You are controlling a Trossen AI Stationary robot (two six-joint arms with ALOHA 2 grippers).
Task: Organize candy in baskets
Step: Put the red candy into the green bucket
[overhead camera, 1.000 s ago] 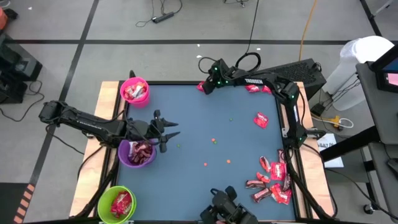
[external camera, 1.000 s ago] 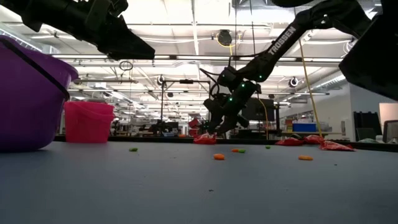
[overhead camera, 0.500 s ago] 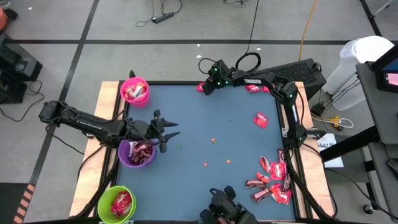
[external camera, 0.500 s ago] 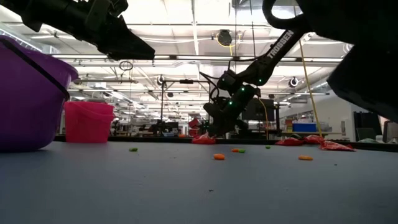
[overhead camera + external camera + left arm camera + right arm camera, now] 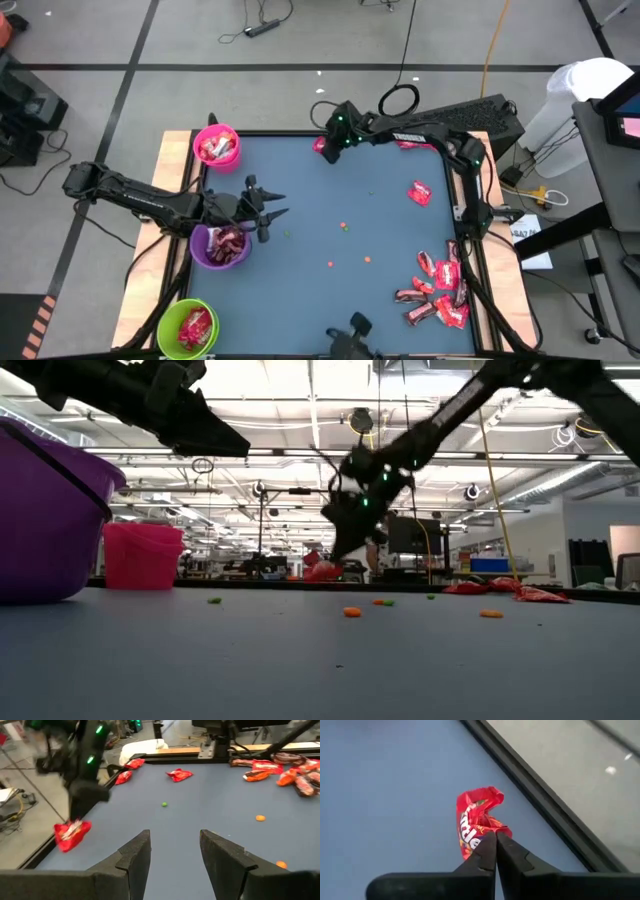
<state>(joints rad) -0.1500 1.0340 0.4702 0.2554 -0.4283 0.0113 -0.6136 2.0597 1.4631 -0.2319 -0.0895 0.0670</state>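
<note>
My right gripper (image 5: 495, 834) hangs at the table's far edge, shut on a red candy (image 5: 476, 822); the low view shows that candy (image 5: 322, 570) just above the tabletop. My left gripper (image 5: 175, 855) hovers open beside the purple basket (image 5: 220, 247), with nothing between its fingers. The pink basket (image 5: 217, 146) stands at the far left and the green basket (image 5: 188, 328) at the near left. All three hold candies. Several more candies (image 5: 437, 290) lie heaped at the near right. My right gripper pinches an edge of the red candy's crumpled wrapper (image 5: 487, 827) between its two fingertips, coming from above and slanting down. The candy hangs past the fingertips, lifted clear of the table.
One red candy (image 5: 419, 192) lies at mid right and a few more candies (image 5: 410, 142) along the far edge. Tiny orange and green specks (image 5: 344, 226) dot the middle of the table. A dark mount (image 5: 355, 328) sits at the near edge.
My right gripper has risen a little at the far edge and shifted slightly toward the table's left. The red candy, which lay on the table, has come up with it and now hangs clear.
</note>
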